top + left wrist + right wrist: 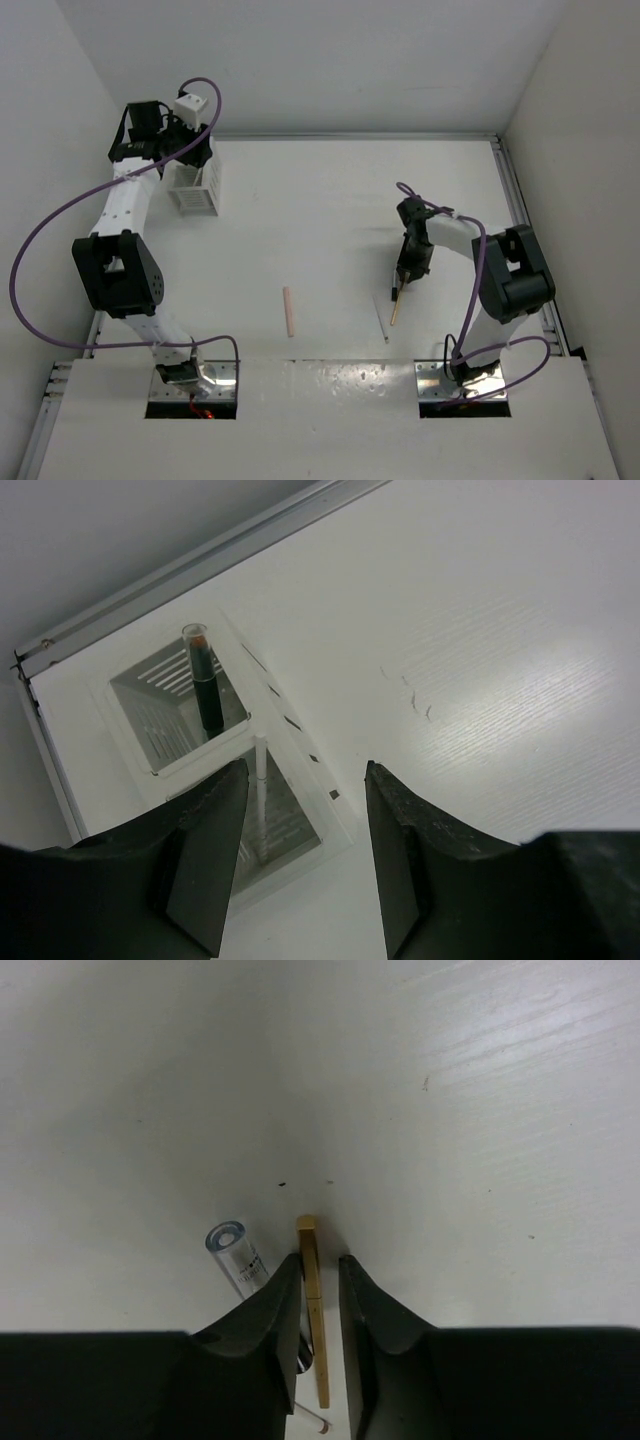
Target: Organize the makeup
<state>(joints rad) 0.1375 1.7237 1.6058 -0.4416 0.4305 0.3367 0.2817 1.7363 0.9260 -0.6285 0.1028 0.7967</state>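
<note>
Lower end of the tan stick (312,1295) in view between the fingers of the right gripper (319,1265) and the bottom edge of the wrist view. Jaws close on either side of it, a sliver of white showing along one side; cannot tell whether actually pinching. Near end of the pale blue stick (238,1255) tucked under one finger (250,1350), just beside the tan one.

Inside of the white slatted box (150,675) hidden from above by the left gripper (303,780). From the left wrist: a black stick (208,695) with an orange tip under a clear cap, upright in the far compartment. In the near compartment a thin pale stick (260,770), foot blurred, kind hard to tell. Left jaws spread wide above the box, holding nothing.

Plain white table (320,220), white walls (300,60) on three sides, a metal rail (200,565) along the far edge. Box in the far left corner.

Flat on the near part of the table: pink stick (289,311), well apart from the rest, and thin white stick (382,322), just beside the tan one. Purple cable (45,250) looping off the left arm.
</note>
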